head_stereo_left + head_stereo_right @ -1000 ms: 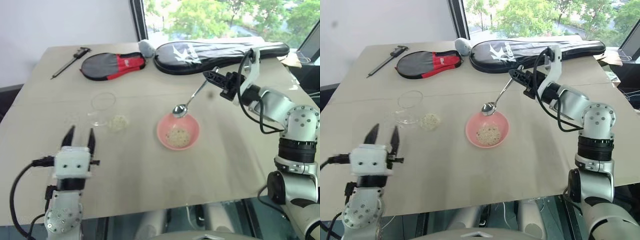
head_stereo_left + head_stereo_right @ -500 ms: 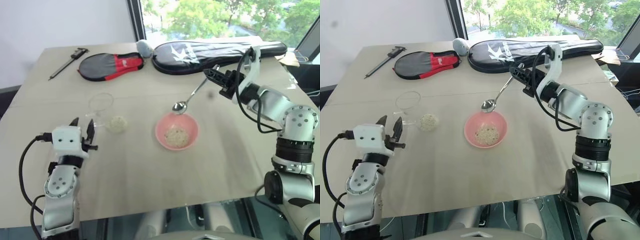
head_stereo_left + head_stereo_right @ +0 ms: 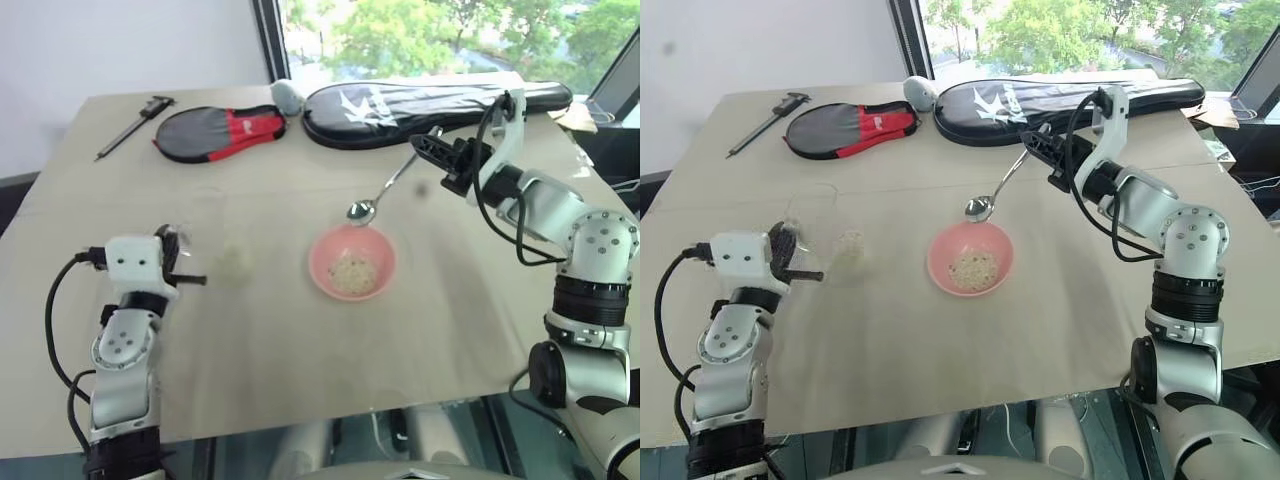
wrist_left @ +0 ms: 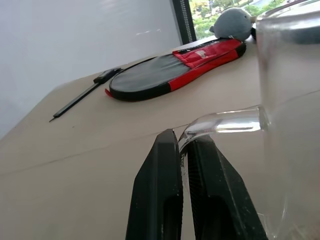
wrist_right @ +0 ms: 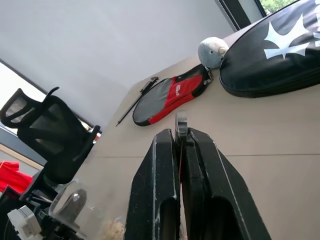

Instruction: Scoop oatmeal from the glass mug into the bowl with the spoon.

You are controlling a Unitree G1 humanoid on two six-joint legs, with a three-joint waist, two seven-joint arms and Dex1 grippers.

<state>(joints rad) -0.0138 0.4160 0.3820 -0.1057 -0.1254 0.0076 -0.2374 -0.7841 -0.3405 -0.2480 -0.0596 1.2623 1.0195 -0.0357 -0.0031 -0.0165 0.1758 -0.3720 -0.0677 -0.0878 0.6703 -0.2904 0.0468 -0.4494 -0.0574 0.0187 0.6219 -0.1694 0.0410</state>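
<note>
Left gripper has reached forward and clamped on the handle of the glass mug, jaws open a second ago. Mug now steadied for scooping. Right gripper stays clenched on the spoon, its small bowl hovering just above the far rim of the pink bowl. Oatmeal lies in the bowl. Count: one mug, one bowl, one spoon, two racket bags.

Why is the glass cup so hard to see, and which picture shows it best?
In the left eye view the glass mug is smeared by motion blur and, being clear, blends into the table. The left wrist view shows its handle sharply, pinched by the left gripper.
</note>
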